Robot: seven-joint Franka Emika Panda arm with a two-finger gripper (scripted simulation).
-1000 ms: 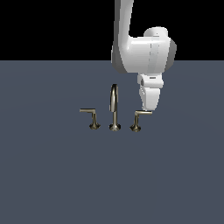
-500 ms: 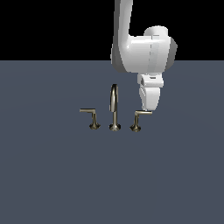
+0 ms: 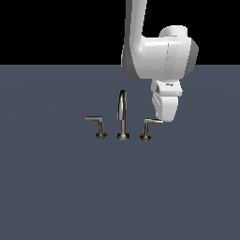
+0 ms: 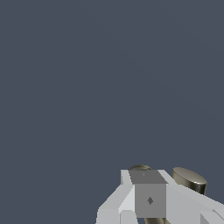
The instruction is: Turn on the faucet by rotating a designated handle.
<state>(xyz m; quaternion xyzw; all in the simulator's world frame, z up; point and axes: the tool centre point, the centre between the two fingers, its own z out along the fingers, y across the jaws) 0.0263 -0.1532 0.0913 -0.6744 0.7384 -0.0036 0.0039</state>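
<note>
Your arm comes down from above with the gripper [image 3: 162, 120] right at the outer end of the handle [image 3: 149, 126], the lever on the exterior view's right of the faucet [image 3: 123, 117], which stands alone on the dark grey-blue floor [image 3: 56, 187]. The step in hand looks like the push itself: keep the fingertips low enough to stay level with the lever arm, press sideways against its free end instead of near the post, and sweep in an arc about the flared base so contact is not lost as the arm swings. You should watch that the tip does not slide over the top of the thin bar. I cannot tell how the jaws stand: the exterior view shows them edge-on, and the wrist view shows only one pale finger [image 4: 148, 197] with brass behind it. The set is brass-grey metal: a tall thin arched spout [image 3: 122, 112] in the middle, the twin lever [image 3: 97, 125] on the exterior view's left with its arm jutting away from the spout, and your handle, short and L-shaped, its arm pointing toward the gripper.
</note>
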